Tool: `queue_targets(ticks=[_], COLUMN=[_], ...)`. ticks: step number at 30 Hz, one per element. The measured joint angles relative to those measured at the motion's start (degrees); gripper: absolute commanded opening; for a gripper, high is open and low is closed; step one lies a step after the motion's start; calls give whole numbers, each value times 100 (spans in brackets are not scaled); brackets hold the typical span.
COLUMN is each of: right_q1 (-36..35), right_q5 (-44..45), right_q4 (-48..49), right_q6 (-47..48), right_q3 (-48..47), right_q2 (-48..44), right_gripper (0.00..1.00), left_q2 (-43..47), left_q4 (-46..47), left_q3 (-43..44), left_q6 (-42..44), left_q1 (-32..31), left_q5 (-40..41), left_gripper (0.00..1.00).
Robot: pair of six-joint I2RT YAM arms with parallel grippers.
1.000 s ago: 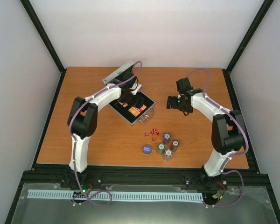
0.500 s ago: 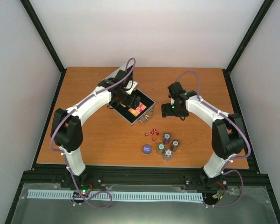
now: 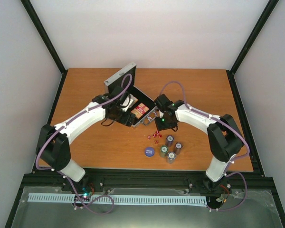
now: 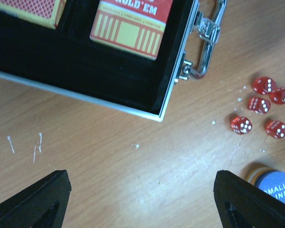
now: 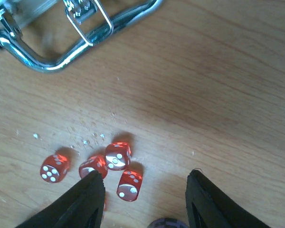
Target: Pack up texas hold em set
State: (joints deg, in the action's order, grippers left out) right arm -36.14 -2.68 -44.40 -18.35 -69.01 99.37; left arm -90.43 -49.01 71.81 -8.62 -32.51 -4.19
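The silver case (image 3: 131, 119) lies open on the table, lid (image 3: 119, 76) upright, red-orange card decks (image 3: 141, 109) in its black lining. My left gripper (image 3: 127, 118) hovers at its near corner. In the left wrist view the gripper (image 4: 142, 199) is open over bare wood, below the case's rim (image 4: 76, 95) and a deck (image 4: 133, 23). My right gripper (image 3: 160, 127) is open over the red dice (image 3: 154, 135). In the right wrist view two dice lie between the fingers (image 5: 83, 202), untouched. Chip stacks (image 3: 170, 147) and the blue disc (image 3: 149, 151) sit nearer the front.
The case's chrome handle (image 5: 42, 61) lies just beyond the dice, toward the right gripper. A chip stack's top (image 5: 166, 223) shows at the bottom edge of the right wrist view. Black frame rails border the table.
The right arm has swung in toward the middle. The left gripper came to the case's near corner. The right gripper dropped to the dice and its jaws narrowed.
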Motion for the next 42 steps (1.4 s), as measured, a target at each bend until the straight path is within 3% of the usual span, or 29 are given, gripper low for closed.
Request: queue_targets(ticks=[15,23,28,34,38,42], right_q1=[-192,-195,-195,-195,-197,-205], right_q5=[-254,-201,-118,-68,-7,142], right_q4=[221,214,162,138,131,15], right_q6=[-116,-122,-144,-140,-160,-133], right_q3=[-48,-297,-297,-282,-282,-341], right_q2=[680,1008,1029,1027,1021,1021], right_gripper=[46,36,35,11,4,3], left_q2=[433,433,433,396,326,317], left_q4=[-122,-120,-120,-120,-120,-122], left_q3=[-417,-426,-426,-426,-426,-426], left_q6=[-164,-160,-155,-151,-129,-118], left_q1=[-2,-4,-4,-4,-4,-4], left_q5=[195,282,350,378,389,433], left_gripper=[85,85,85,85,85,85])
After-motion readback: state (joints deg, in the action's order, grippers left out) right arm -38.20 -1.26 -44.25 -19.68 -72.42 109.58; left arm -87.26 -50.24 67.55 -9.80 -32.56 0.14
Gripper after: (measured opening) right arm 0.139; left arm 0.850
